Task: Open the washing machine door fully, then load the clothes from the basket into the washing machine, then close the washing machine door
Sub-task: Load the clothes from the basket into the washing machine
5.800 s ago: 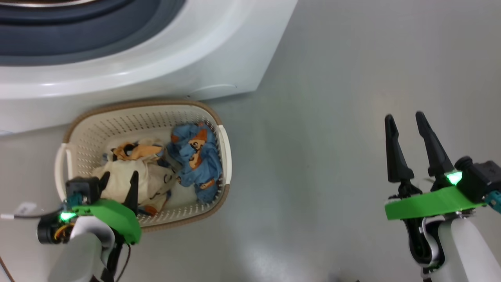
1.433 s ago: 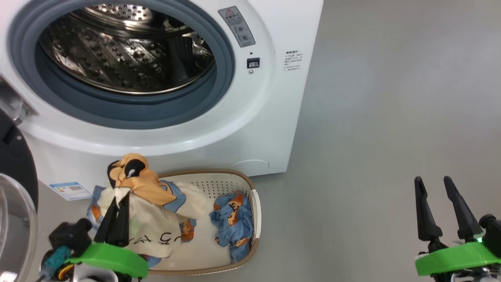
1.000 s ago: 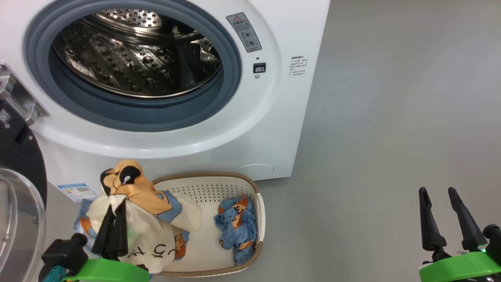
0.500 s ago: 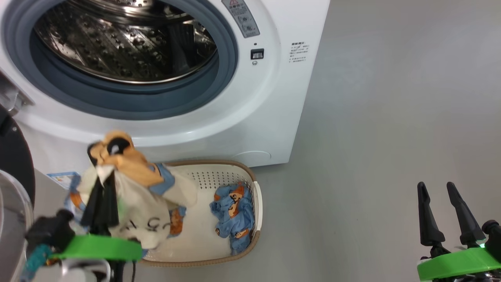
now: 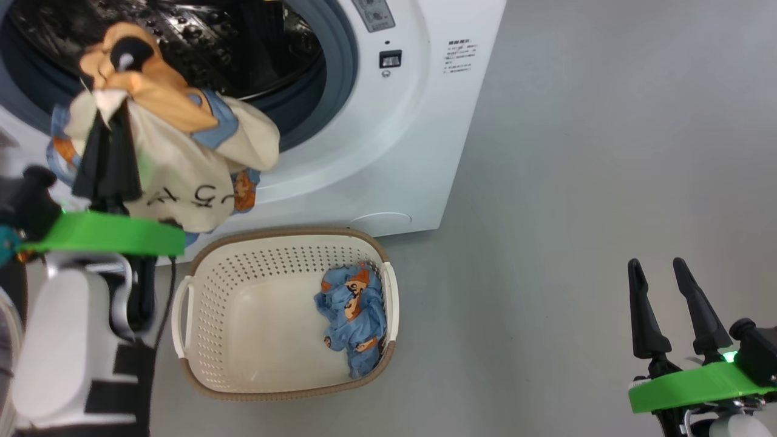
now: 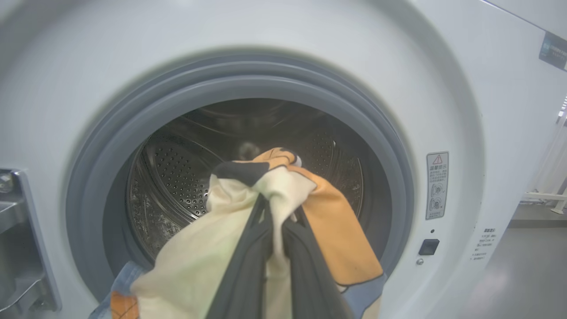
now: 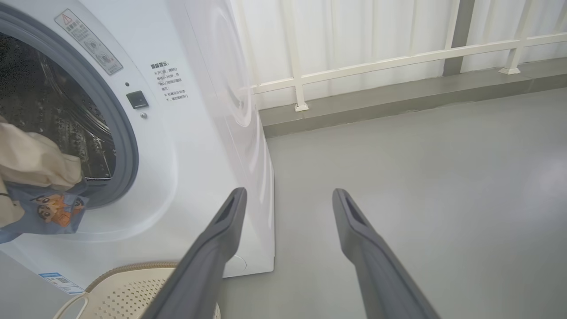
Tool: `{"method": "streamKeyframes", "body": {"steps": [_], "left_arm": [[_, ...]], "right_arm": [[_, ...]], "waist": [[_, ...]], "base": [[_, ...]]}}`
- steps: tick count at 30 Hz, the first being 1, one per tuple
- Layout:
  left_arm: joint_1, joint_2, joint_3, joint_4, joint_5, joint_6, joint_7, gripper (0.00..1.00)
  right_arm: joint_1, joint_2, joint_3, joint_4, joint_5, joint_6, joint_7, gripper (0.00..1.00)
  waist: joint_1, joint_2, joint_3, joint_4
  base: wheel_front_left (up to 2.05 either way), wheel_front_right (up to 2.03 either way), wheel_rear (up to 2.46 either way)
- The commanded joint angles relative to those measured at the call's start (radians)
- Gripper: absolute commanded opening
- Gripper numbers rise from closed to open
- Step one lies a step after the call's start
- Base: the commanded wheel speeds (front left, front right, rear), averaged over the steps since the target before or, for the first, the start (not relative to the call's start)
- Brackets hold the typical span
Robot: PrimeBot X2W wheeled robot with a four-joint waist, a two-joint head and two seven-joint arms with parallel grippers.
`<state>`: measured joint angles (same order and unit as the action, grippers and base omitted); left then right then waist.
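The first step looked done. The grey gasket [image 6: 102, 146] and steel drum [image 6: 177, 177] of the washing machine [image 5: 425, 139] showed partly behind the held clothes in the upper left of the head view, so the door had been swung clear of the mouth. Whether it was fully open could not be told, because the views were cut short on the hinge side.

Loading was partway through. The left gripper [image 6: 275, 215] was clamped tight on a bundle of clothes [image 5: 182, 164]. Its fingers pinched a cream garment with black squiggles, and orange and light blue cloth hung bunched with it. In the left wrist view the bundle sat at the centre of the frame, directly in front of the drum mouth. In the head view it hung at the upper left, over the lower lip of the opening, held and not yet released.

The basket [image 5: 243, 285] stood on the floor at the lower centre of the head view, just in front of the machine. One light blue bear-print garment [image 5: 352, 315] lay against its right wall. The right gripper [image 5: 657, 264] hovered at the lower right, well apart from the basket, its fingers spread wide and empty.

By my reading, three things were left: dropping the bundle into the drum, fetching the last blue garment, and shutting the door.
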<state>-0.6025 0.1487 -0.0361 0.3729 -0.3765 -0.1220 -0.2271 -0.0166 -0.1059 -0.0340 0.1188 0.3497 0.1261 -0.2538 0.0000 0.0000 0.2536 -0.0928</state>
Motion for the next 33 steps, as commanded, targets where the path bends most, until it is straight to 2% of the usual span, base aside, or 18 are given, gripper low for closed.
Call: {"method": "streamKeyframes", "body": {"steps": [1, 8, 19, 33], "left_arm": [[-0.061, 0.049, 0.021, 0.003, 0.006, 0.000, 0.005, 0.00], [-0.255, 0.086, 0.010, 0.241, 0.013, -0.002, -0.003, 0.00], [-0.471, 0.115, -0.022, 0.562, 0.019, -0.005, -0.013, 0.00], [-0.690, 0.156, -0.058, 0.816, 0.047, 0.021, 0.008, 0.00]], "right_arm": [[-0.031, -0.013, 0.029, -0.022, -0.015, 0.005, -0.008, 1.00], [-0.057, -0.002, 0.049, -0.028, -0.009, 0.005, -0.008, 1.00], [-0.094, 0.021, 0.063, -0.031, -0.007, 0.005, -0.008, 1.00], [-0.162, 0.045, 0.101, -0.040, 0.003, 0.005, -0.008, 1.00]], "waist": [[0.0000, 0.0000, 0.012, -0.012], [0.0000, 0.0000, 0.055, -0.056], [0.0000, 0.0000, 0.131, -0.106], [0.0000, 0.0000, 0.242, -0.165]], "base": [[0.00, 0.00, 0.00], [0.00, 0.00, 0.00], [0.00, 0.00, 0.00], [0.00, 0.00, 0.00]]}}
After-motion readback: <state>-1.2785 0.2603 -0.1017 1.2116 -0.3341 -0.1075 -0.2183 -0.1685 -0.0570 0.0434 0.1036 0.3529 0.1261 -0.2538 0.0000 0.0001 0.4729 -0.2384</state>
